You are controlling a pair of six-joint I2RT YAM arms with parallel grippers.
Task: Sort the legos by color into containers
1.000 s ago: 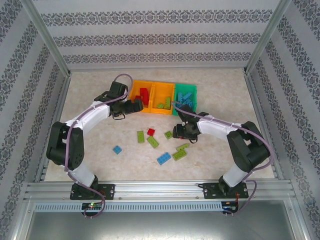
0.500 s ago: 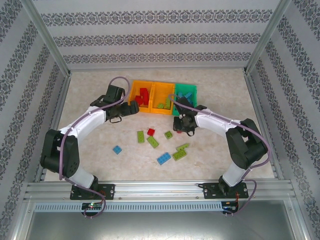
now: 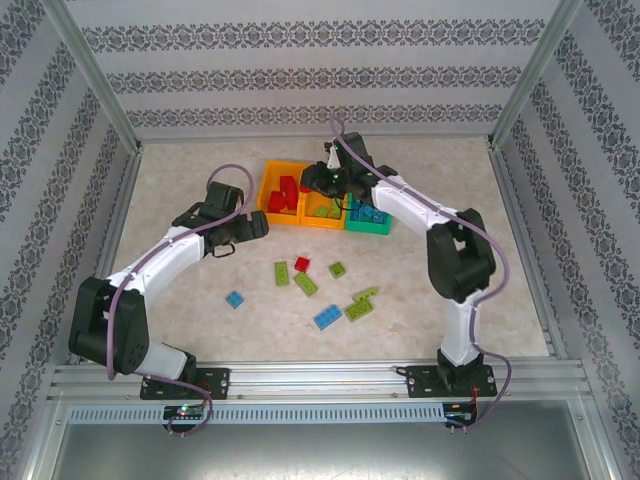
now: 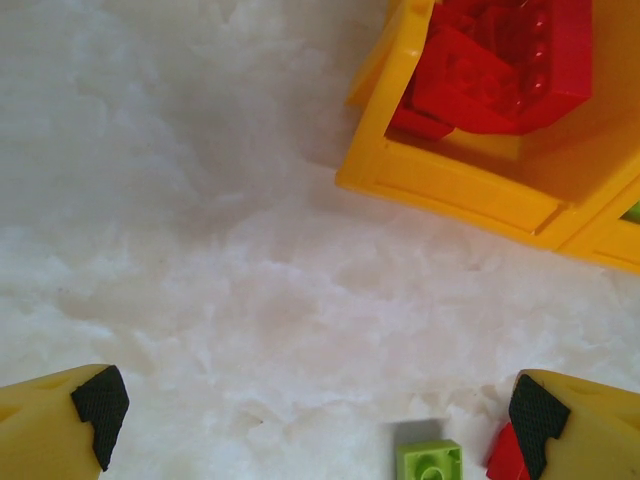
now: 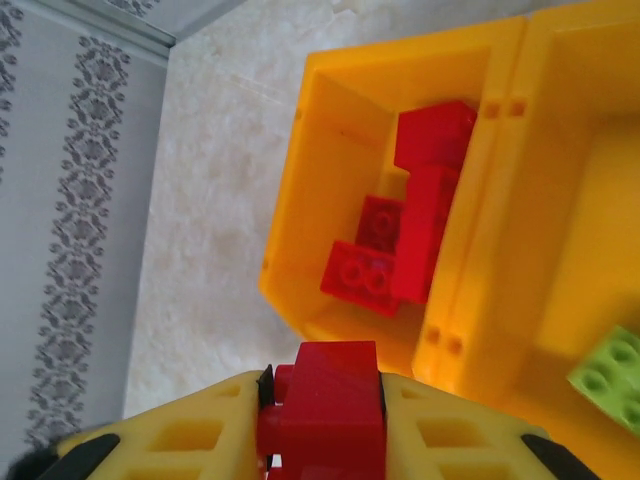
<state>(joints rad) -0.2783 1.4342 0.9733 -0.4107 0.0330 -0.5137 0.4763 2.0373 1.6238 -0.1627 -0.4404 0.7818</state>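
**Entry: right arm at the bins, carrying.**

- Right fingers [image 5: 205, 430] are clamped on 1 red brick [image 5: 325, 415], pinched across its studded top and underside. The brick sits square between them, over the orange bins, close to the left one.
- That bin already holds several red bricks, so I judge it the right target. The middle orange bin [image 5: 560, 180] shows a lime brick [image 5: 608, 378]. The green bin [image 3: 372, 229] holds blue ones.
- Left fingers [image 4: 60, 420] are wide apart with nothing between them, low over bare table, left of and nearer than the bins. A loose lime brick [image 4: 428, 462] and a loose red brick [image 4: 503, 462] lie at the near edge of the left wrist view. The red one is just beside one pad.
- About 7 loose bricks [image 3: 306, 284] lie on the table nearer than the bins.

**Handling notes (my judgement):**

- The bricks look light, rigid and tough, so breakage is not a concern.
- The hard glossy plastic will be slippery. I expect a brick to twist or squirt out if pinched near a corner.
- I would grip mid-length across the 2 long flat walls, not over the studs.
- I would let go low inside the bin, since a light brick could bounce off the pile and over the wall.
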